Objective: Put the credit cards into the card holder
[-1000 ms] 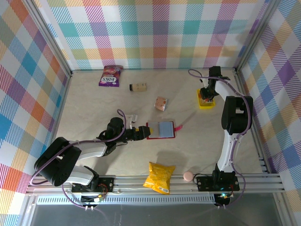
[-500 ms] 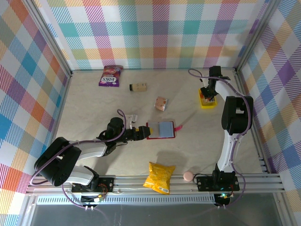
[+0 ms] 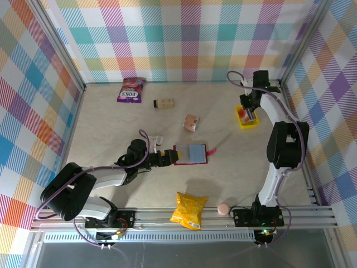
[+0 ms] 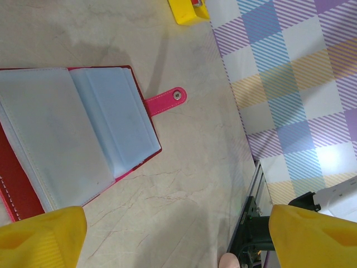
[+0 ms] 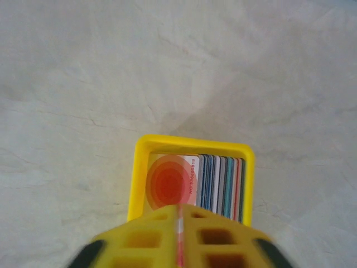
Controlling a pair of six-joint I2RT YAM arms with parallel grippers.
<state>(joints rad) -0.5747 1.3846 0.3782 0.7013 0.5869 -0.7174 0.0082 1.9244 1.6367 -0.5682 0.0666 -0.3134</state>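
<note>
Beige marbled worktop, loud plaid walls. The red card holder lies open mid-worktop, with the left claw spread wide at its left edge. Near the far right corner, the right claw is nearly shut with nothing in it, over the yellow tray of credit cards. There's a chip bag by the near edge.

The card holder lies open and flat on the desk, red with pale clear pockets and its pink snap tab out to the right. The credit cards stand on edge, packed in a yellow tray far right; the right hand is empty
</note>
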